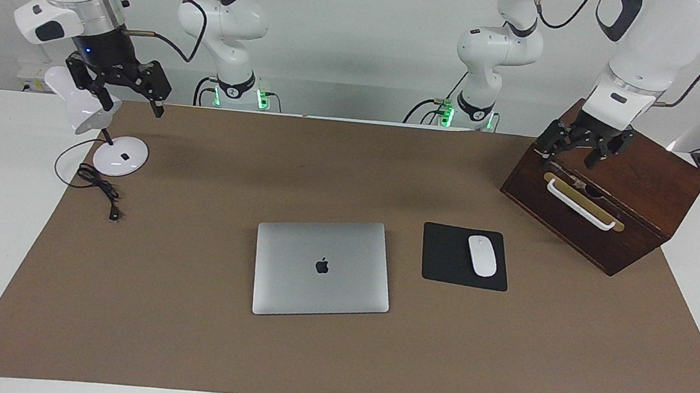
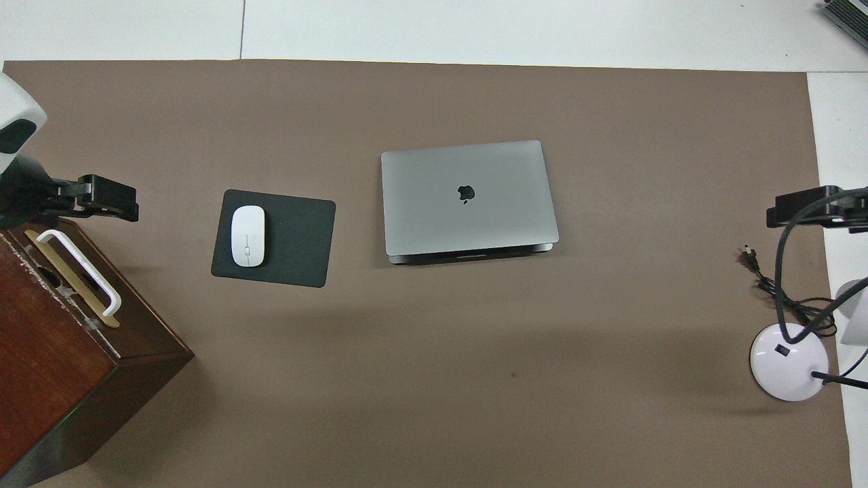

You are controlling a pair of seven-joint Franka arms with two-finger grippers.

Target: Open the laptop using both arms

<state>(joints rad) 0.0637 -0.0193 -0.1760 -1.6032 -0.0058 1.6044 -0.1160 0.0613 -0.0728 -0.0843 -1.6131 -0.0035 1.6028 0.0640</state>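
The laptop [image 1: 322, 268] lies shut and flat in the middle of the brown mat, silver lid up with the dark apple logo showing; it also shows in the overhead view [image 2: 468, 196]. My right gripper [image 1: 130, 101] hangs open and empty in the air over the white lamp at the right arm's end, well away from the laptop; part of it shows in the overhead view [image 2: 810, 209]. My left gripper [image 1: 569, 155] hangs open and empty over the wooden box at the left arm's end, and shows in the overhead view [image 2: 102, 200]. Neither gripper touches the laptop.
A black mouse pad [image 1: 447, 257] with a white mouse [image 1: 482, 255] lies beside the laptop toward the left arm's end. A dark wooden box [image 1: 646, 186] with a white handle stands at that end. A white desk lamp [image 1: 121, 156] and its black cable [image 1: 100, 188] stand at the right arm's end.
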